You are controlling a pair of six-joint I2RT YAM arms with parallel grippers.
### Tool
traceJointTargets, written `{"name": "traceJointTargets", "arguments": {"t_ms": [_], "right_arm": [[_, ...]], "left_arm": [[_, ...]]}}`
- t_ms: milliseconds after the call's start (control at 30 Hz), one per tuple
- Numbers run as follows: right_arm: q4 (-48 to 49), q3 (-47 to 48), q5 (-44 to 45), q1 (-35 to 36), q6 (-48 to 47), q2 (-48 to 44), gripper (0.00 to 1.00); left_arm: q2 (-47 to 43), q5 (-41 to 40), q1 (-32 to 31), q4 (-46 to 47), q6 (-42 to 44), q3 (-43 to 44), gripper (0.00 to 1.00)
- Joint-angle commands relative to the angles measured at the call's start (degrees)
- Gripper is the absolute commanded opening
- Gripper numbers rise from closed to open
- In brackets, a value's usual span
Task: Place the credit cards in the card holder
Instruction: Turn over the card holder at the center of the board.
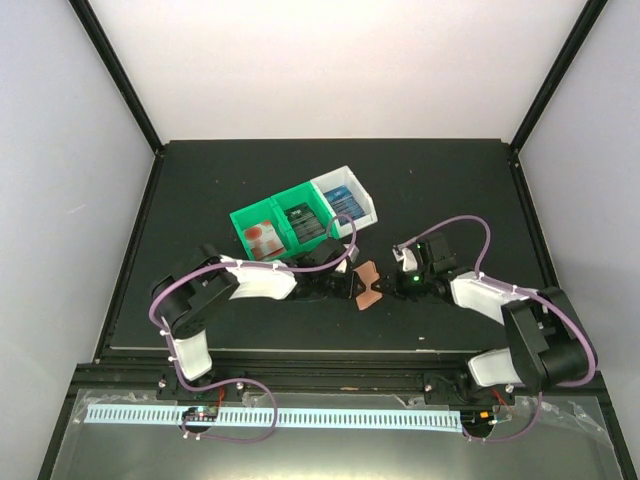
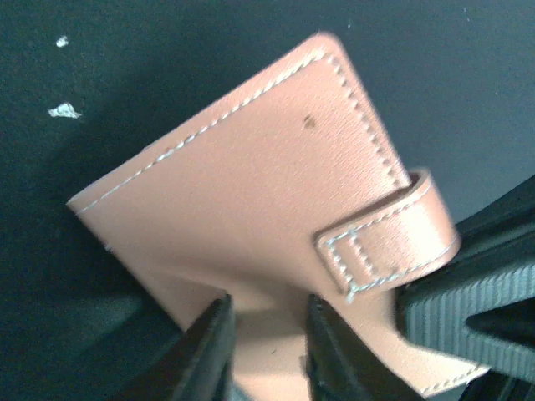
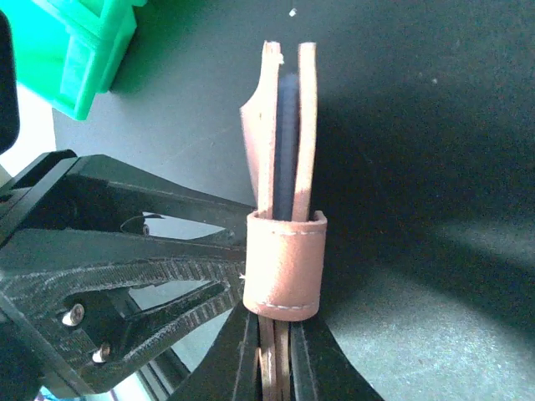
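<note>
R hand [image 3: 276,355] clamped on holder [image 3: 282,267] by the tab, holder poking out ahead of it w/ flaps slightly apart, L hand [image 2: 267,305] just beside, can't tell if gripping

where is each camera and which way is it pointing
top external: above and behind the arms, facing down at the black table; left arm and right arm show, bases at the bottom.
left wrist: on the left arm, facing the flat side of the card holder; left fingers at the bottom.
right wrist: on the right arm, facing the holder edge-on; right fingers at the bottom.
shared: both wrist views show the card holder, gripped from two sides.
</note>
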Motion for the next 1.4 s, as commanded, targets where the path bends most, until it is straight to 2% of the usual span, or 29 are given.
{"name": "traceJointTargets", "arguments": {"t_ms": [0,100,167,200,300,500,600,733,833,933,1000,1067,1133,1233,1367], "right_arm": [[-4.2,4.42,5.86,0.36,-4.0,-4.79,0.01],[-12.45,8.18,14.57,1.19,-7.33,-7.97,0.01],[-18.59,11.12,23.61,2.74,-8.52,-9.92,0.01],[-21.05,12.34,27.53,3.43,-8.89,-10.51,0.01],[-28.09,15.8,38.66,5.89,-9.62,-10.65,0.01],[-40.83,22.15,61.8,13.13,-7.46,-4.25,0.01],[-44.12,24.12,67.47,16.58,-6.18,-0.65,0.01],[-46.04,27.36,69.11,21.36,-6.07,5.13,0.03],[-44.85,29.56,65.13,24.13,-6.61,8.84,0.09],[-41.34,30.47,56.06,25.37,-7.74,9.97,0.18],[-38.17,30.36,48.15,25.37,-8.44,9.13,0.27],[-35.56,30.24,41.7,25.32,-8.31,7.51,0.39],[-33.89,30.31,37.81,25.14,-8.06,6.22,0.45],[-32.77,29.78,38.25,23.09,-7.05,4.46,0.46],[-31.11,27.48,44.1,17.41,-6.05,3.99,0.46]], "left_arm": [[-2.67,-2.33,-0.31,-0.4,-0.21,-1.75,0.31],[-6.47,-6.2,0.03,-2.09,-0.7,-1.92,0.43],[-9.04,-12.2,0.05,-4.94,-1.36,-1.93,0.54],[-10.02,-15.2,0.11,-6.36,-1.69,-2.0,0.56],[-12.03,-20.41,1.35,-9.7,-3.37,-2.34,0.59],[-17.54,-21.37,3.88,-9.27,-5.86,-6.03,0.63],[-19.63,-22.18,4.64,-9.92,-6.07,-6.86,0.65],[-21.98,-21.95,6.1,-9.46,-6.61,-8.5,0.66],[-23.69,-22.19,6.75,-9.2,-6.69,-9.86,0.68],[-25.38,-22.5,7.28,-9.16,-6.89,-10.86,0.71],[-26.45,-22.21,7.59,-8.77,-6.96,-11.75,0.74],[-27.0,-20.09,7.96,-7.18,-6.75,-12.68,0.77],[-26.44,-16.52,8.05,-4.99,-5.23,-12.9,0.79],[-24.3,-12.61,8.05,-4.49,-3.43,-11.53,0.79],[-22.1,-7.37,7.83,-0.92,-1.48,-11.04,0.79]]}}
